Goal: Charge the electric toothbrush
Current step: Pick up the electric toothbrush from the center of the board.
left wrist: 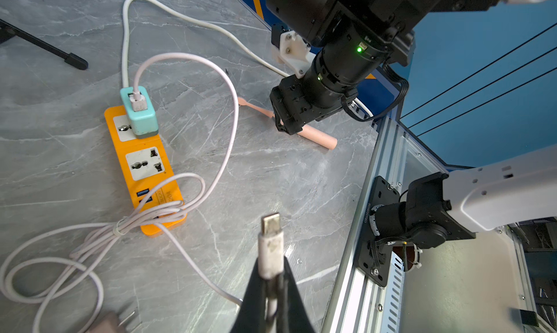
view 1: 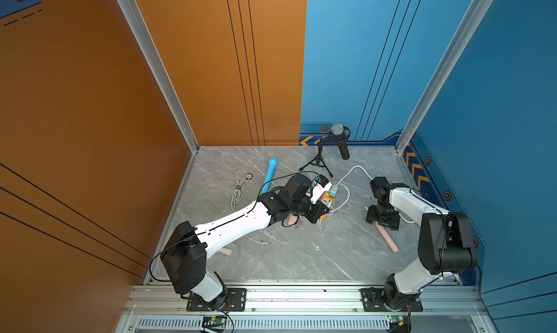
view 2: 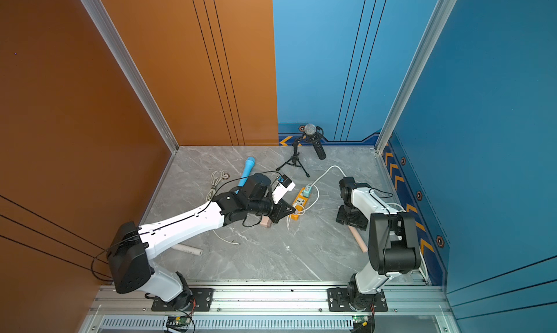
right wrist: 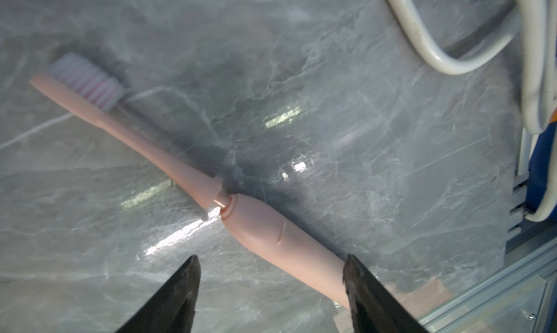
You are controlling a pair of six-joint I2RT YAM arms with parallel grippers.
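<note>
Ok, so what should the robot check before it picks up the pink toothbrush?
1. Left gripper has the cable plug: ok, jaws shut on it, metal tip poking out.
2. The cable is plugged into the teal charger on the orange power strip: ok.
3. Right gripper ready: ok, jaws open with the toothbrush handle between them, not squeezing.
4. Toothbrush lying free on the table: ok.
5. Toothbrush's charging hole found: cannot tell, none shows.
6. Power strip switched on: cannot tell.
</note>
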